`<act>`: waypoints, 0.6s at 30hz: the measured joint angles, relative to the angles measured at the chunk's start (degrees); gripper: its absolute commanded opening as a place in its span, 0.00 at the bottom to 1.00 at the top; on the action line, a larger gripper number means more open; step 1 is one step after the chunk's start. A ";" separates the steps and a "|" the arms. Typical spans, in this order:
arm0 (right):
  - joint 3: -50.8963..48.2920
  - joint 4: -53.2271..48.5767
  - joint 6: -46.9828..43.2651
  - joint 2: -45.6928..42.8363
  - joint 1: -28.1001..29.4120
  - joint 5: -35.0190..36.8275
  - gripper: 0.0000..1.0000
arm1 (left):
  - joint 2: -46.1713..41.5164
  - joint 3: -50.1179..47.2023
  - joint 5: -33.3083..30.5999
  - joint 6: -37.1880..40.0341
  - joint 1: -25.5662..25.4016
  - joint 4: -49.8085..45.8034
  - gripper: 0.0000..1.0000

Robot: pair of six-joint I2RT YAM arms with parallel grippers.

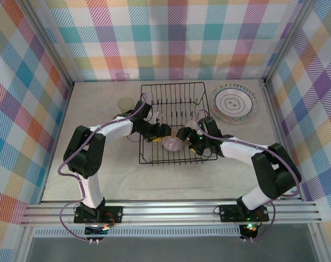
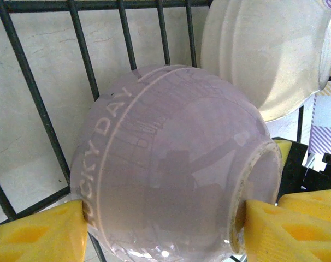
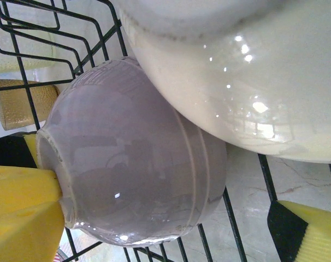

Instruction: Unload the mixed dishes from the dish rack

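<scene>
A lilac bowl [image 2: 171, 164] lettered LUCKY DAY lies on its side in the black wire dish rack [image 1: 171, 93], near the rack's front. My left gripper [image 2: 160, 229] is part open around it, one yellow finger [image 2: 40, 234] at its rim and the other at its foot ring. My right gripper [image 3: 165, 229] is open around the same bowl [image 3: 133, 164]. Its left finger [image 3: 23, 213] is by the foot and the right finger stands clear of the rim. A cream bowl [image 3: 236, 71] leans over the lilac one. From above, both grippers [image 1: 159, 132] [image 1: 187, 136] meet at the lilac bowl [image 1: 172, 143].
A ringed plate [image 1: 234, 103] lies flat on the table right of the rack. A pale cup [image 1: 126, 103] stands left of the rack. An amber cup [image 3: 21, 103] shows through the rack wires. Checked walls close in the table on three sides.
</scene>
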 measured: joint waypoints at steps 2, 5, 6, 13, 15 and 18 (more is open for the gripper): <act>0.48 -0.52 0.04 0.35 0.00 0.00 0.96 | 0.00 -0.09 0.26 0.02 0.00 0.09 0.68; 1.25 -1.40 0.13 1.01 0.00 -0.09 0.94 | 0.00 -0.26 0.46 -0.02 0.02 0.31 0.68; 1.40 -1.60 0.17 1.22 0.00 -0.22 0.93 | -0.04 -0.39 0.50 -0.02 0.02 0.52 0.68; 2.21 -0.85 0.37 2.91 -0.39 -1.92 0.89 | -0.20 -0.79 0.55 -0.24 0.07 1.33 0.68; 2.62 -0.42 0.02 3.37 -0.39 -1.66 0.89 | -0.20 -0.81 0.42 -0.24 0.11 1.64 0.67; 3.48 -0.66 -1.53 3.87 -0.37 -1.01 0.88 | -0.20 -0.87 0.22 -0.26 0.13 2.16 0.67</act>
